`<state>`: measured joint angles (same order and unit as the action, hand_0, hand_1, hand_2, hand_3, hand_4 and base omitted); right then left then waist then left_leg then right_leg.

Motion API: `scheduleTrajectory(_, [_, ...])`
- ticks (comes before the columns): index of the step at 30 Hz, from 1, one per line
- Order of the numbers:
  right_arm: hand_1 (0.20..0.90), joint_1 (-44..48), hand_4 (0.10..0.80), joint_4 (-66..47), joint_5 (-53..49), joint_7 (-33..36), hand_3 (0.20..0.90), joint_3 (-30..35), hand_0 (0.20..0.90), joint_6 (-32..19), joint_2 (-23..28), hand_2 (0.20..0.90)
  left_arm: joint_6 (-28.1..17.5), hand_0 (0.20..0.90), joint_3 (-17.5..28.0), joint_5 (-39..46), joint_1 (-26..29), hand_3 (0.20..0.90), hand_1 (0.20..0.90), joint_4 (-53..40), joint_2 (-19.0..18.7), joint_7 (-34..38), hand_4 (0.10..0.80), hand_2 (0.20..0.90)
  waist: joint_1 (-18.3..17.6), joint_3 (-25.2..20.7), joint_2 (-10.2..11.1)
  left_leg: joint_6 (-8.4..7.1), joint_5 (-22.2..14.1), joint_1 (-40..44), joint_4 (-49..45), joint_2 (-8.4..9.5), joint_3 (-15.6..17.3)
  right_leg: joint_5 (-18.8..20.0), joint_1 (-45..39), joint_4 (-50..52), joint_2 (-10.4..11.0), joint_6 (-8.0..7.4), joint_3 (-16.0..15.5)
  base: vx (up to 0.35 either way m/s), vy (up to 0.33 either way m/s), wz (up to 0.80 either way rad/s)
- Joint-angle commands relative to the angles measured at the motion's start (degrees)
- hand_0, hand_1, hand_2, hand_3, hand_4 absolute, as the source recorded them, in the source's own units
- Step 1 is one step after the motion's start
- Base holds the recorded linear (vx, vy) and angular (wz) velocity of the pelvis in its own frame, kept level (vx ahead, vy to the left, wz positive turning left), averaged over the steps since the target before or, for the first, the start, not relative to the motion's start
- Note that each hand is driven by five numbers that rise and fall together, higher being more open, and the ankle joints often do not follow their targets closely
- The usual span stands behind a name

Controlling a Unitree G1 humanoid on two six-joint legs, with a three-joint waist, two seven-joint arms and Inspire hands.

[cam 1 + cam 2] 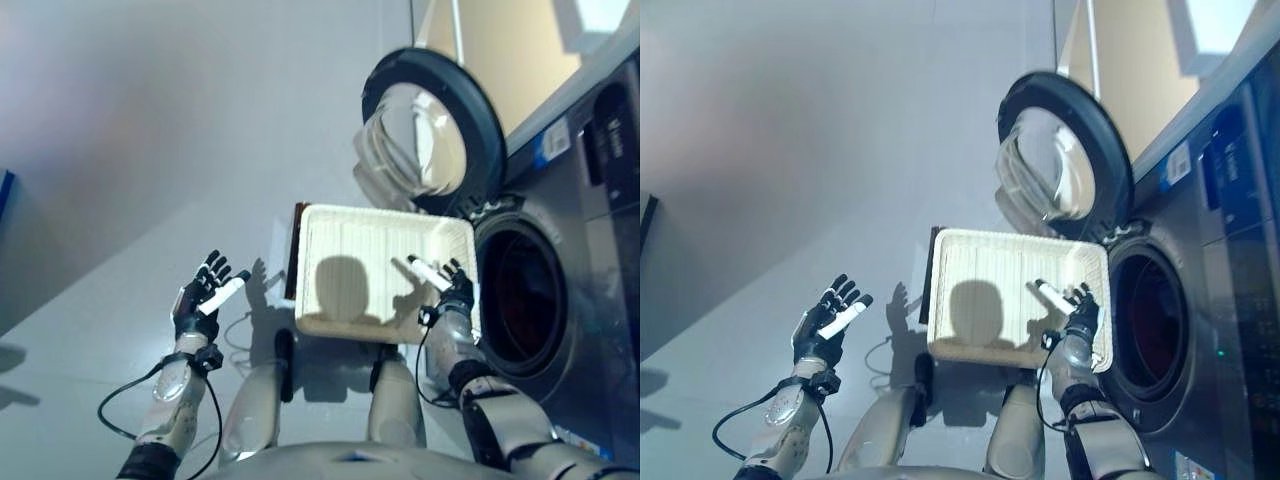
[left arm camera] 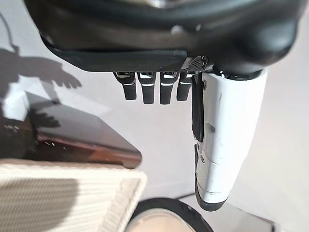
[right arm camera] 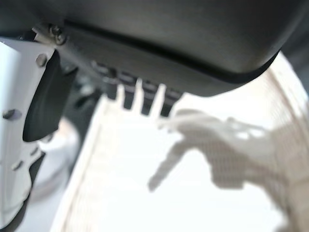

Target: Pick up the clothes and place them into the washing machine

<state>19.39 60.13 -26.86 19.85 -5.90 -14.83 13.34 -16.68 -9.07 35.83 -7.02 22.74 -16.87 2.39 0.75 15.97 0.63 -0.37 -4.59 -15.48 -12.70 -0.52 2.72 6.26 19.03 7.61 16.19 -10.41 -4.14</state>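
Observation:
No clothes show in any view. An empty cream basket [image 1: 370,235] lies before me, its ribbed floor [image 3: 193,193] bare. To its right stands the washing machine with a dark drum opening [image 1: 525,300], and its round door [image 1: 435,135] is swung wide. My left hand [image 1: 200,295] hovers over the floor left of the basket, fingers [image 2: 154,89] straight and holding nothing. Over the basket's right edge, close to the drum, hangs my right hand [image 1: 455,295], also open and empty. The drum's inside is too dark to read.
A dark brown board or stand [image 2: 82,140] sticks out from under the basket's left side. Grey floor [image 1: 150,150] stretches to the left and ahead. The machine's grey front panel [image 1: 1240,250] fills the right edge.

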Motion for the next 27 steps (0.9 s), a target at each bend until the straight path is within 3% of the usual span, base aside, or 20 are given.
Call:
scheduleTrajectory(1, [0.9,-2.9,0.8,-8.3,8.9,0.3,0.9,-1.0,0.9,-1.6,2.7,0.9,-5.3,0.9,4.7,-4.2,-0.1,0.9,0.9,-2.8,-0.7,0.0,0.8,0.9,0.0,-2.2,0.8,-4.55,4.3,1.5,4.7,-1.92,-1.4,4.3,-2.5,-3.7,0.4,-0.24,-1.7,0.093,-0.033,0.0])
scheduleTrajectory(6, [0.9,-10.1,0.8,-14.2,10.7,-1.4,0.9,0.1,0.9,-2.7,2.9,0.9,-4.9,0.9,5.1,-8.5,0.0,0.9,0.9,1.1,0.4,1.3,0.8,0.9,-0.5,-4.4,1.6,-4.99,5.6,6.0,8.0,-3.31,-1.5,4.1,-6.6,-5.6,-0.9,-0.47,-3.1,0.119,-0.033,0.01])
scheduleTrajectory(11, [0.9,-16.1,0.8,-15.2,4.4,-4.1,0.9,3.2,0.9,-4.3,-0.2,0.9,-4.3,0.9,5.9,-9.8,-0.9,0.9,0.9,3.4,1.9,1.6,0.8,0.9,-1.1,-7.9,1.7,-5.54,7.2,12.1,13.6,-4.5,-0.6,3.7,-11.0,-7.9,-2.3,-0.75,-4.1,0.126,0.0,-0.03])
scheduleTrajectory(20, [0.9,-18.5,0.8,-13.0,3.4,-3.9,0.9,3.3,0.9,-3.8,-2.6,0.9,-4.0,0.9,6.4,-10.8,-0.6,0.9,0.9,6.0,3.3,2.3,0.8,0.9,-1.6,-12.0,2.1,-6.1,7.6,16.9,17.3,-5.49,1.2,3.2,-15.2,-11.2,-3.8,-0.96,-4.8,0.068,-0.001,-0.07])
scheduleTrajectory(27, [0.9,-18.1,0.8,-12.2,4.5,-3.8,0.9,1.8,0.9,-3.5,-3.0,0.9,-3.9,0.9,6.7,-10.6,-0.7,0.9,0.9,7.1,4.1,3.2,0.8,0.9,-1.6,-13.0,2.8,-5.7,5.9,20.0,15.4,-6.08,1.4,1.2,-17.8,-9.0,-4.6,-0.19,-3.2,0.077,-0.014,-0.09])
